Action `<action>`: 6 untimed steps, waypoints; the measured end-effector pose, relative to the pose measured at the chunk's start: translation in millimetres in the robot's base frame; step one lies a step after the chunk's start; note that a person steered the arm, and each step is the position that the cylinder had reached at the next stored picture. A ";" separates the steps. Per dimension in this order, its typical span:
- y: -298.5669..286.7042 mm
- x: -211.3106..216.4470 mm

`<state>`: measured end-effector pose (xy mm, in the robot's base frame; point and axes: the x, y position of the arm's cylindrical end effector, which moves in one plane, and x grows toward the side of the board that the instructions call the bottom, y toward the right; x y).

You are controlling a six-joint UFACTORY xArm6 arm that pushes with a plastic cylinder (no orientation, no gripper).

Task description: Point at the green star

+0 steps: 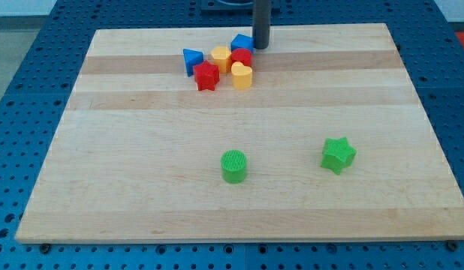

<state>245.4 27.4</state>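
No writing, label, brand, number or sign to be read anywhere. Nothing printed on the wooden board (239, 187), nothing on the coloured blocks, nothing on the blue perforated table (22, 112) around it.

Star (338, 154) right of cylinder (233, 166), cluster (221, 66) at top.
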 end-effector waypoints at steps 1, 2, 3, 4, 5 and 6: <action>35.6 0.0; 126.7 84.8; 140.1 211.3; 226.7 260.9; 184.3 320.5; 87.3 297.0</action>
